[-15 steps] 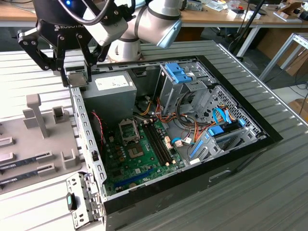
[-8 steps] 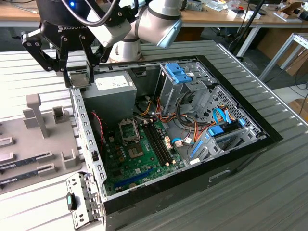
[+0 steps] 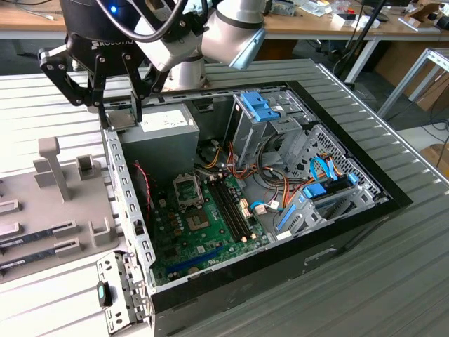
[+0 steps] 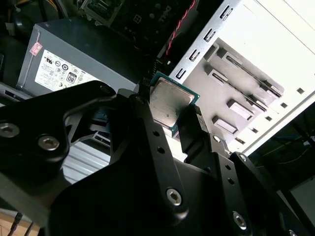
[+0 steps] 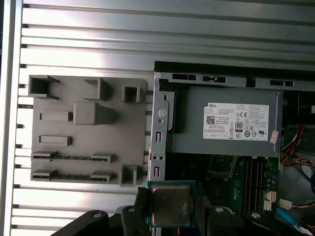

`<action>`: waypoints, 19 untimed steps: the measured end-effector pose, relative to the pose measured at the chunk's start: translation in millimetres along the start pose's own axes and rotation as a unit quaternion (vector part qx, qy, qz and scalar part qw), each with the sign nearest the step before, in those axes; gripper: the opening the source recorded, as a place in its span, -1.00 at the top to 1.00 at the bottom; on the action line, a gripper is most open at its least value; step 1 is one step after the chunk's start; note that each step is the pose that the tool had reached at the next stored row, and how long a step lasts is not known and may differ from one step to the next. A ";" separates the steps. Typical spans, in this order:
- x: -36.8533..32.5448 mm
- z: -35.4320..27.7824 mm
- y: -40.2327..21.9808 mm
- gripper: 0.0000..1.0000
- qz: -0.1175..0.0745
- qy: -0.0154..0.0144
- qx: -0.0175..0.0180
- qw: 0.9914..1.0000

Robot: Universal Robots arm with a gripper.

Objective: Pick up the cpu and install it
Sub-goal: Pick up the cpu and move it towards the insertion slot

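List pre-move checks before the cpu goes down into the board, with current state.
1. cpu clamped in gripper: ok, held by two opposite edges in both wrist views.
2. Metal top faces the wrist cameras: ok.
3. Gripper above socket: not ok, it hangs over the case wall beside the power supply.
4. Socket open and empty: ok.
5. Cables off the socket: ok in the exterior view.

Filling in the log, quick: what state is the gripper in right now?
Gripper: shut on the cpu, with its fingers pinching two opposite edges of the chip.
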State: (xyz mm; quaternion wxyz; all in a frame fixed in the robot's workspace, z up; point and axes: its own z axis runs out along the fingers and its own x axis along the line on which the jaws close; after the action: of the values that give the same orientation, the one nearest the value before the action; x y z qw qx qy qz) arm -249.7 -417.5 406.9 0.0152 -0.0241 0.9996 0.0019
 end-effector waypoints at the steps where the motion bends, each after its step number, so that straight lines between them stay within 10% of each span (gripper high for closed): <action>1: -0.5 0.1 -0.2 0.05 0.000 0.000 0.000 1.000; 19: -14.6 4.2 -6.6 0.05 0.000 0.000 0.000 1.000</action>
State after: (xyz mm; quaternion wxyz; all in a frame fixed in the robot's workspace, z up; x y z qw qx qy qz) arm -234.7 -423.4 403.1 0.0152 -0.0241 0.9996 0.0019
